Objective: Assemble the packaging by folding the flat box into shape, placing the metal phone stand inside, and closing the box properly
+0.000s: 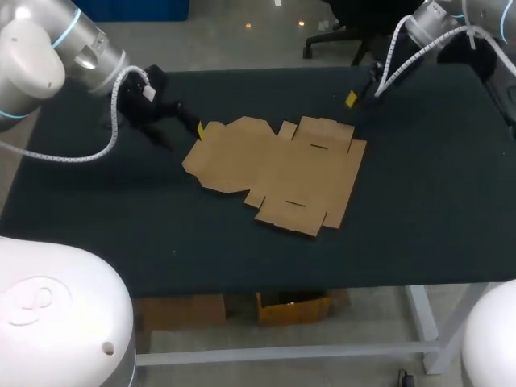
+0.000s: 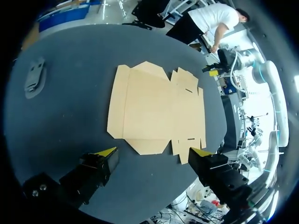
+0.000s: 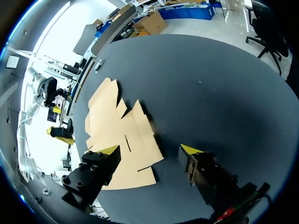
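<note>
Flat brown cardboard box blank (image 1: 278, 173), unfolded; left tool (image 2: 154, 150) and right tool (image 3: 149, 149) beside it, open, empty; may be slid if pushed unpinned.

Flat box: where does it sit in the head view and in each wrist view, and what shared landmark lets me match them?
Head view: box lies flat at the middle of the table.
Left wrist view: box just ahead of the open left gripper.
Right wrist view: box ahead of the open right gripper, off toward one finger.
Shared landmark: the dark table under it.
</note>
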You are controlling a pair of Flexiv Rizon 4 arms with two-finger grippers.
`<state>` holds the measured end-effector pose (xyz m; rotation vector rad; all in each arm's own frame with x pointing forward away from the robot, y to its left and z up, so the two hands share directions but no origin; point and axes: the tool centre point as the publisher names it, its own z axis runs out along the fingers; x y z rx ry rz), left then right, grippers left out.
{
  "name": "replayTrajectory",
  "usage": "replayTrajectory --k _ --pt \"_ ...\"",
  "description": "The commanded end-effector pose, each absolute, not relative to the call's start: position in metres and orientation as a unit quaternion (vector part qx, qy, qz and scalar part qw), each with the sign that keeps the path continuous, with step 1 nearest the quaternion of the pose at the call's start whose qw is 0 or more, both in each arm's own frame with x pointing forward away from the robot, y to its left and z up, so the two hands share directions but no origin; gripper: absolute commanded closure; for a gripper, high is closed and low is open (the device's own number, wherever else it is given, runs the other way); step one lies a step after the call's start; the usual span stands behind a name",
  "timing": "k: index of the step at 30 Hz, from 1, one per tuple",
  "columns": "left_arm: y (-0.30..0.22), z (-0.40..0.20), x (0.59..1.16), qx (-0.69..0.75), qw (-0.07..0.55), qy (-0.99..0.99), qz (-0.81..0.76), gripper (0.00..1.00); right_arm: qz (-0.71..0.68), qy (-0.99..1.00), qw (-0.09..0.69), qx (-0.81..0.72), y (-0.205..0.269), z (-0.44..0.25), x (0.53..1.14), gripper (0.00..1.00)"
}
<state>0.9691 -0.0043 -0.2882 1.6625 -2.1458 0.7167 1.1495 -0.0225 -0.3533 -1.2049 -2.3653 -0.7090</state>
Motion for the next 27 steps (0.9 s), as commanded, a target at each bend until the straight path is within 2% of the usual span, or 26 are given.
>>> replayTrajectory --k 1,15,27 --pt "-0.003 -0.287 0.966 0.587 0.163 -0.752 0.252 0.0 -0.164 -0.86 0.3 -0.379 -0.016 -0.358 1.168 0.29" --pt "0.002 -0.291 0.967 0.592 0.169 -0.746 0.254 0.0 -0.114 -0.874 0.301 -0.364 -0.005 -0.37 1.163 0.4" --pt "0.003 -0.294 0.965 0.594 0.173 -0.743 0.255 0.0 -0.097 -0.879 0.319 -0.342 0.006 -0.388 1.165 0.45"
